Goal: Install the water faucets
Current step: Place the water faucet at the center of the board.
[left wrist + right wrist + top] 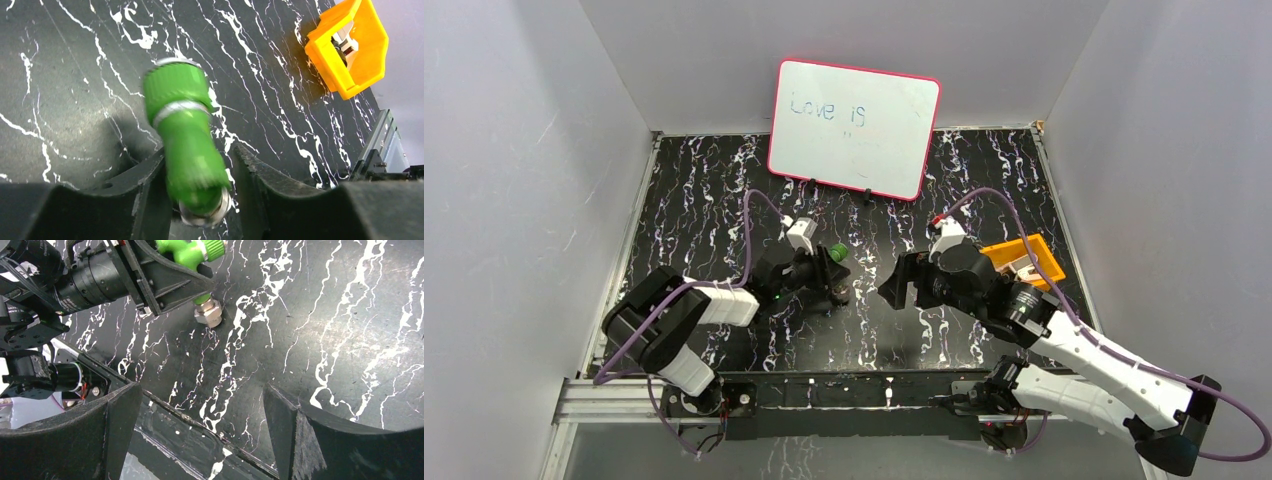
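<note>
The green water faucet (182,130) stands between the fingers of my left gripper (200,150), blurred, with its silver threaded fitting (205,212) pointing down to the black marble table. The left finger lies against its body. A narrow gap shows between it and the right finger, so the jaws stand slightly open around it. From above, the faucet (836,252) shows at the tip of the left gripper (824,268). In the right wrist view the faucet (192,252) hangs with its silver fitting (207,312) just over the table. My right gripper (198,390) is wide open and empty, a short way to the right (894,285).
An orange tray (1024,258) with metal pieces sits at the right of the table, behind the right arm, and also shows in the left wrist view (350,50). A whiteboard (854,128) leans at the back wall. The table's metal rail (190,440) runs along the front edge.
</note>
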`<state>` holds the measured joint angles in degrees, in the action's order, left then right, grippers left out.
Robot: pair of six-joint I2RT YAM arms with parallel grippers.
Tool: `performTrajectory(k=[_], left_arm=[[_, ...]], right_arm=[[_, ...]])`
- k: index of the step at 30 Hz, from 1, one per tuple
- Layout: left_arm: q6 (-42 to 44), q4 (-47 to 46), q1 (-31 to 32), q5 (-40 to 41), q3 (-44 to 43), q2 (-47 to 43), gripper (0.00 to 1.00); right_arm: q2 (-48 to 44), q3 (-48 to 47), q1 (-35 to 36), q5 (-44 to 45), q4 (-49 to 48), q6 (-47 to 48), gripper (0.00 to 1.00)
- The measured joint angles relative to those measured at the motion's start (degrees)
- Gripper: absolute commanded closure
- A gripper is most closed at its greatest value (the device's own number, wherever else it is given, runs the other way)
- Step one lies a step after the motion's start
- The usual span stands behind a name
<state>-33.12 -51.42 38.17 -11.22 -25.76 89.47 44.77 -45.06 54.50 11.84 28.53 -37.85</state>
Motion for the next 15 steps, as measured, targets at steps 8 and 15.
performTrajectory(k=[8,15], left_arm=[[-0.98,-1.11,-0.76,1.03,5.09,-3.30,0.26],[-2.51,-1.70,-1.55,3.06,9.44,-7.76,0.17]], right_arm=[[2.03,-0.02,0.00,-1.18,-0.57,0.04,0.01],[2.32,-0.02,0.00,-1.44,-1.33,-0.37,0.02]])
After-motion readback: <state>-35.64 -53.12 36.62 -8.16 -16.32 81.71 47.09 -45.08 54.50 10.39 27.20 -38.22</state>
